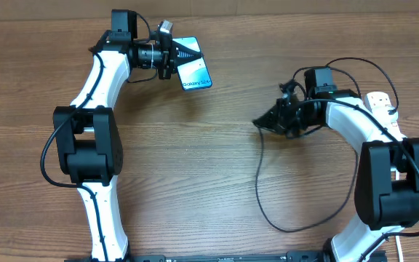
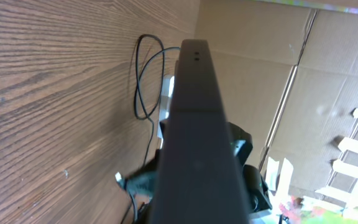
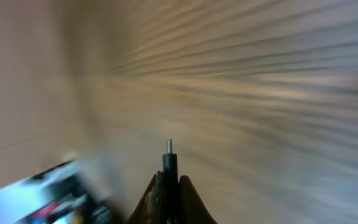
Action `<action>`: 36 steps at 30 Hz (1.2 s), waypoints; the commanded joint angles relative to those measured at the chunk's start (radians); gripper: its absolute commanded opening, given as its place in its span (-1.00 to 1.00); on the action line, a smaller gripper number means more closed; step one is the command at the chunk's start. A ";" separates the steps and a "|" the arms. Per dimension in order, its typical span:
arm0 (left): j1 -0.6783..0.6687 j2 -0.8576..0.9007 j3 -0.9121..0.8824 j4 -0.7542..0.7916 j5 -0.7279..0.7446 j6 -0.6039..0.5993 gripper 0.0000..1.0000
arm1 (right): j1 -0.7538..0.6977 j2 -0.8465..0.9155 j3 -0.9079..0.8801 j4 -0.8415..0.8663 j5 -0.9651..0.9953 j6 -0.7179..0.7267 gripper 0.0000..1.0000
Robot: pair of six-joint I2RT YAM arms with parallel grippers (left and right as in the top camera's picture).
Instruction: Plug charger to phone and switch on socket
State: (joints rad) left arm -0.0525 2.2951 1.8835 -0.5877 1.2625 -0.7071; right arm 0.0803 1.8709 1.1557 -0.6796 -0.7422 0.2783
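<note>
Clamped edge-on in left gripper [image 1: 184, 52], top middle of table: slim black-edged phone [image 1: 196, 73] w/ turquoise screen. Nipped tight in right gripper [image 1: 266, 122], mid-right: plug tip [image 3: 169, 149] of long thin black charger cable [image 1: 259, 182]. Probably limp, light; best held just behind tip. Phone rigid, likely slick.

- Right wrist view: the surface [image 3: 260, 87] is smeared into streaks; a white shape [image 3: 33, 199] at lower left is blurred and edge-cut.
- Left wrist view: the phone [image 2: 194, 149], edge-on, hides its screen.
- Overhead: the socket [image 1: 378, 100] lies mostly under the right arm [image 1: 351, 120].
</note>
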 commanded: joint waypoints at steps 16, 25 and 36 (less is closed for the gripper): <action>-0.007 -0.025 0.004 -0.019 0.016 0.058 -0.92 | 0.213 -0.026 0.002 -0.101 0.761 -0.087 -0.93; -0.007 -0.025 0.004 -0.051 0.016 0.088 -0.92 | 0.251 -0.025 -0.055 -0.061 0.805 -0.039 -0.93; -0.007 -0.025 0.004 -0.052 0.017 0.089 -0.92 | 0.252 -0.025 -0.056 -0.033 0.790 -0.040 -0.83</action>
State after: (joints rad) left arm -0.0525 2.2951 1.8832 -0.6399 1.2549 -0.6464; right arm 0.3305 1.8599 1.1103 -0.7177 0.0307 0.2325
